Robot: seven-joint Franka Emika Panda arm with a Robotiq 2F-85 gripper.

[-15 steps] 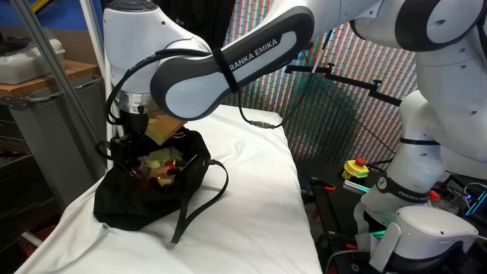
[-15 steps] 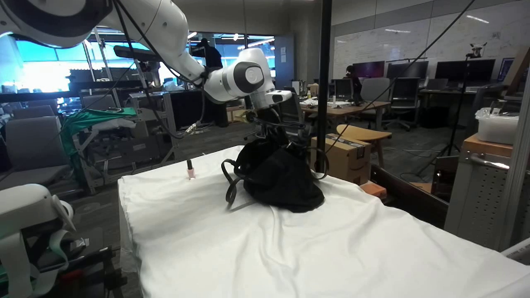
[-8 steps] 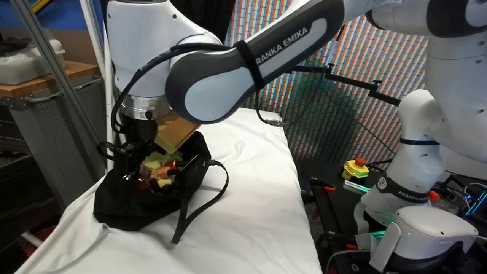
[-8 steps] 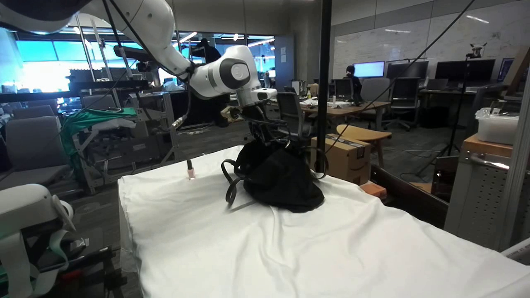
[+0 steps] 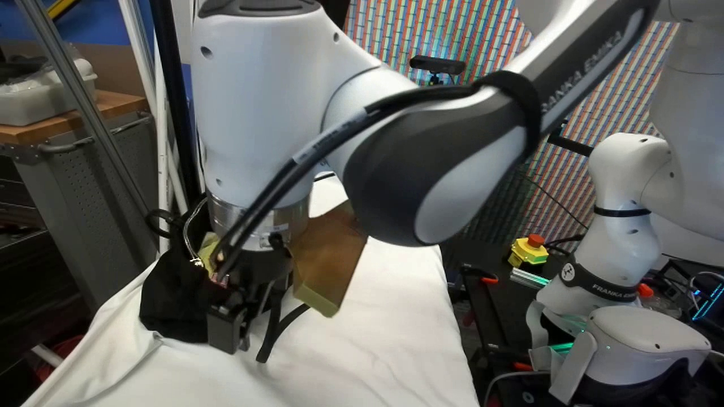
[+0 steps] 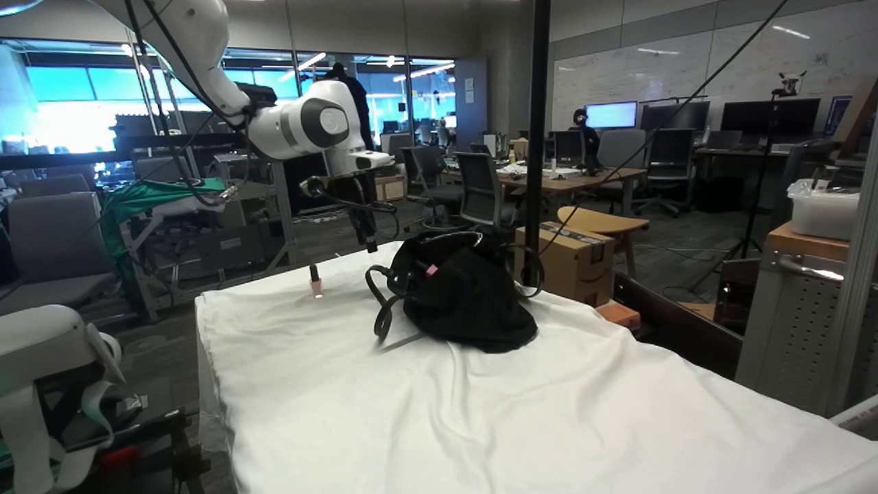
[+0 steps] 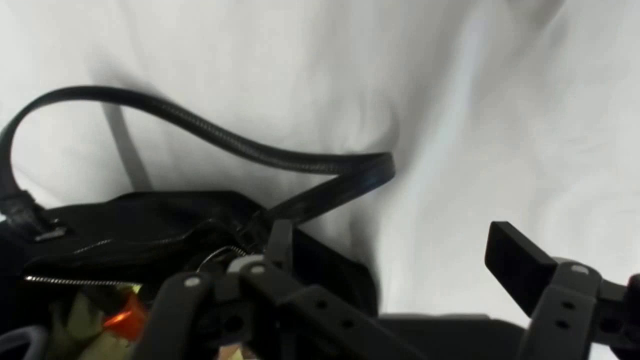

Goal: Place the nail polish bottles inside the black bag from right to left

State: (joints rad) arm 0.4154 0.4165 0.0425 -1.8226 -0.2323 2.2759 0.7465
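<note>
Seemingly between drops into the bag (image 6: 473,305), the gripper (image 7: 400,255) is hanging wide and empty; the bottle (image 6: 316,283) at frame centre-left is probably needing grasping next.

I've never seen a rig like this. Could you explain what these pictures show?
The machine is a jointed white robot arm, ending in a two-fingered pincer. Two pictures look on from outside; the close-up is taken from its wrist, looking down past the pincer. On the white cloth rests a slouchy black bag, and apart from it stands a pink nail polish bottle. Through the bag's mouth shows a shiny orange item, probably another bottle. The pincer is open and holds nothing.
</note>
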